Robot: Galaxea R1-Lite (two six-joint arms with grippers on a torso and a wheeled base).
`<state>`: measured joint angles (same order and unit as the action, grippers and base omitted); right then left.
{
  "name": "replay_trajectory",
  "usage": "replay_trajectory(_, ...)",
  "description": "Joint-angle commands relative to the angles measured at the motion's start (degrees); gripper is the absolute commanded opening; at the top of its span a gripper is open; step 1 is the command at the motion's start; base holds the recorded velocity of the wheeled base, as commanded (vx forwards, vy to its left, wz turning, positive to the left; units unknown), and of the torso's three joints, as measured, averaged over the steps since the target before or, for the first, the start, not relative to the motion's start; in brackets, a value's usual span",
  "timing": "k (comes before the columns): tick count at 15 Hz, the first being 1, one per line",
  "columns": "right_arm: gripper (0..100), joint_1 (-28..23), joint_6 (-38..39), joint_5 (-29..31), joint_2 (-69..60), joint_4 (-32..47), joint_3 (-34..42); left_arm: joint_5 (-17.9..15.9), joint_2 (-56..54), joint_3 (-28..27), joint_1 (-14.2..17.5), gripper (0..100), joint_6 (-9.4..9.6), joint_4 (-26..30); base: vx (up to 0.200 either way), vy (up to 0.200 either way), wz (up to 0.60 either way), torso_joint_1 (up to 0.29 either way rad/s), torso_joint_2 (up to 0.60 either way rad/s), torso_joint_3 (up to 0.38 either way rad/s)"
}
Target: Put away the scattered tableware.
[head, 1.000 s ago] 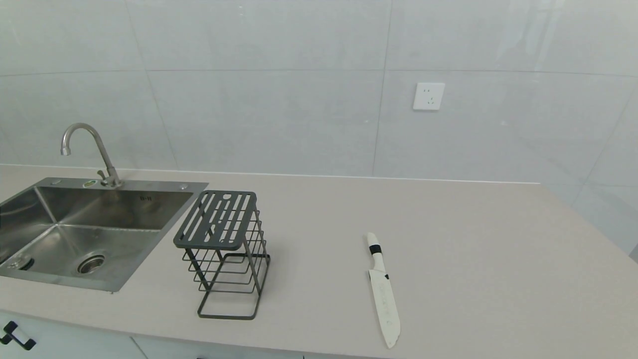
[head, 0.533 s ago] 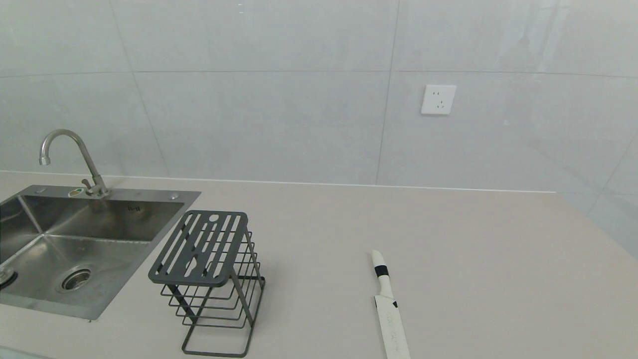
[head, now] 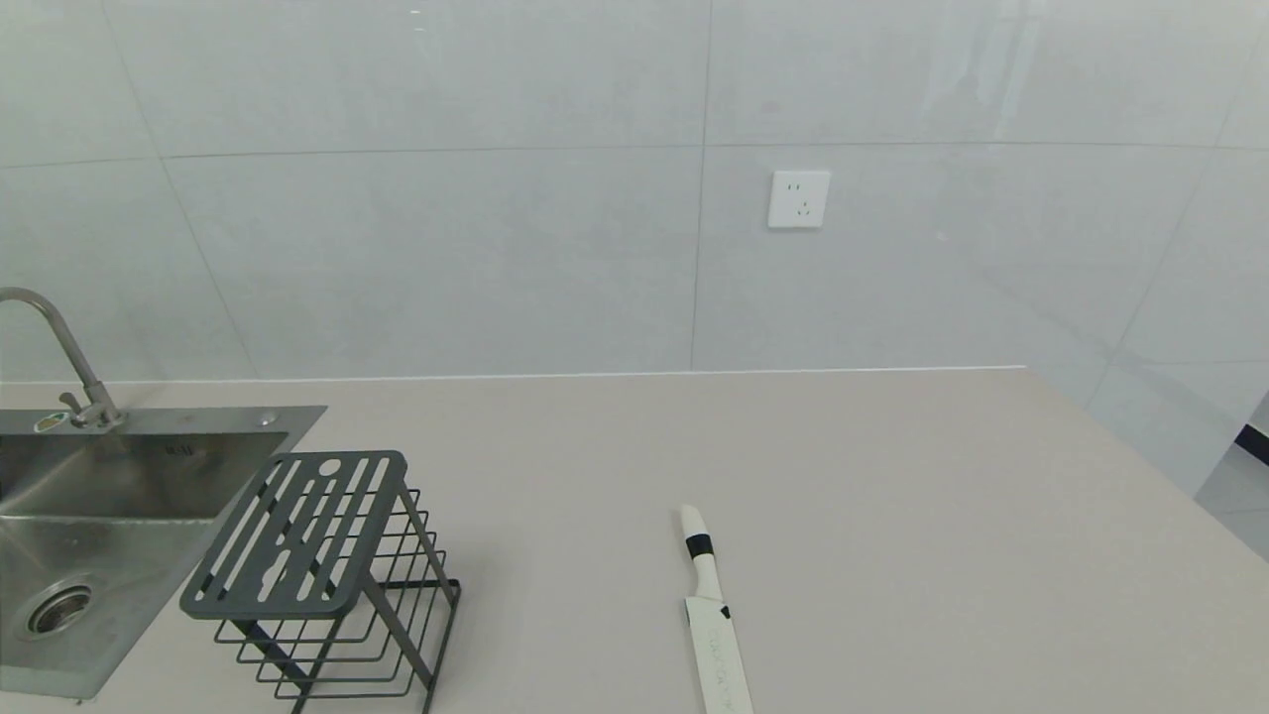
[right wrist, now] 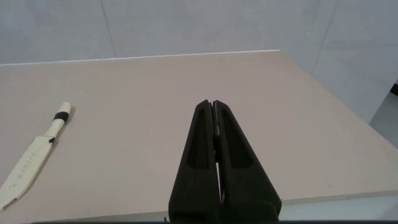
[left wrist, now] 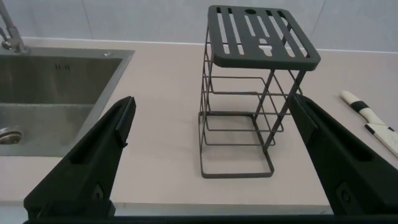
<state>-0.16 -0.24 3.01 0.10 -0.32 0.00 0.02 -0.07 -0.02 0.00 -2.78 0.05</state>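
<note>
- Left gripper (left wrist: pixel 212 104) has its two dark fingers spread wide with nothing between them. The rack stands beyond the gap.
- Right gripper (right wrist: pixel 211 111) has its fingers pressed together, holding nothing, over bare counter.
- A pale beige countertop (head: pixel 872 516) fills the lower half of the head view and ends toward the right of the frame.
- Behind it rises a wall (head: pixel 446 248) of large, glossy, pale grey tiles, with a white socket (head: pixel 798 198) just right of centre in the upper part of the frame.
- A steel sink (head: pixel 149 421) is set into the counter at the left edge, with a curved faucet (head: pixel 59 347) at its back rim and a round drain (head: pixel 50 608) in the basin.
- The rack (head: pixel 307 565), dark wire with a slotted top plate, stands upright at the lower left, just beside the sink's right rim.
- The knife (head: pixel 709 615) lies flat at lower centre. Its white handle with a black band points toward the wall, and its blade points toward the lower edge.
- Bare counter separates the knife from the rack; they are well apart.
- The head view's lower edge cuts off the blade's tip and the rack's foot.
- Its left edge cuts off the faucet's spout and the left part of the basin.
- Print on the blade is too small to make out.
</note>
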Motion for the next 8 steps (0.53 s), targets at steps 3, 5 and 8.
replay_trajectory(3, 0, -0.02, -0.02, -0.02, 0.08, -0.12, 0.00, 0.06, 0.07, -0.06, 0.00, 100, -0.03, 0.04, 0.000, -0.133, 0.00, 0.000, 0.00, 0.002)
replay_trajectory(5, 0, -0.02, -0.11, -0.02, 0.08, -0.12, 0.00, 0.06, 0.07, -0.06, 0.00, 100, -0.03, 0.04, 0.000, -0.100, 0.00, -0.001, -0.01, 0.004)
replay_trajectory(8, 0, -0.02, -0.11, -0.02, 0.08, -0.12, 0.00, 0.06, 0.07, -0.06, 0.00, 100, -0.12, 0.04, 0.000, 0.000, 0.00, 0.000, 0.00, 0.000)
